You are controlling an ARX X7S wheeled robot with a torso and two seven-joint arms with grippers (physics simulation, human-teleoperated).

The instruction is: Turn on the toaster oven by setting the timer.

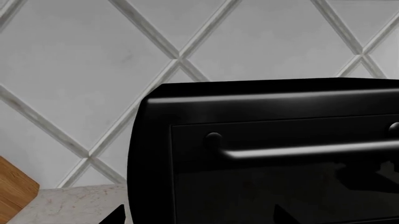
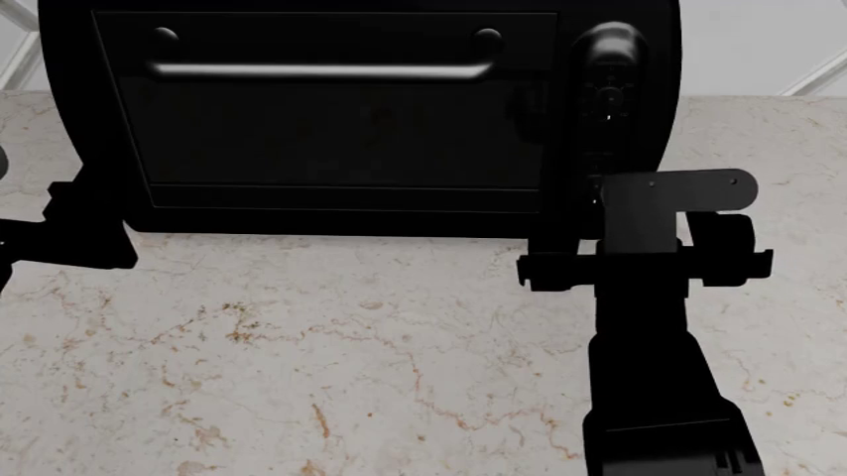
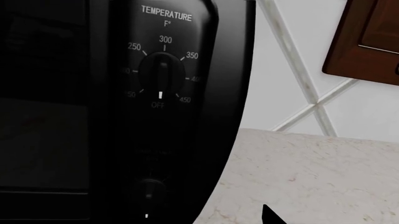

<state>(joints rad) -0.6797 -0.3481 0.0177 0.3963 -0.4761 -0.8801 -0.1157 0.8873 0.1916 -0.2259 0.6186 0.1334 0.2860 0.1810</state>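
A large black toaster oven (image 2: 357,109) stands at the back of a pale marble counter (image 2: 331,347), against a wall of white diamond-pattern tiles (image 1: 262,37). Its dark glass door has a horizontal grey bar handle (image 2: 317,70), and a column of knobs runs down its right side. The right wrist camera, close to that column, shows 2 knobs: a temperature knob (image 3: 160,72) marked from 150 to 450, its white pointer at OFF, and below it a second knob (image 3: 149,190), partly cut off, with an unreadable label. From the head camera, the right arm reaches up the counter with the right gripper (image 2: 612,119) black against the black knob column, so I cannot tell whether its jaws are apart or together, or whether it touches the oven. The left gripper (image 2: 60,223) sits low beside the oven's left corner, mostly out of frame; its jaws cannot be judged either. A wooden board edge (image 1: 16,191) shows by the oven's left side. The main risk, in my judgement, is choosing the wrong knob: the temperature dial is the prominent one, and turning it would not set the timer. A poorly centred grip could also slip off the small knob or push the oven backward.
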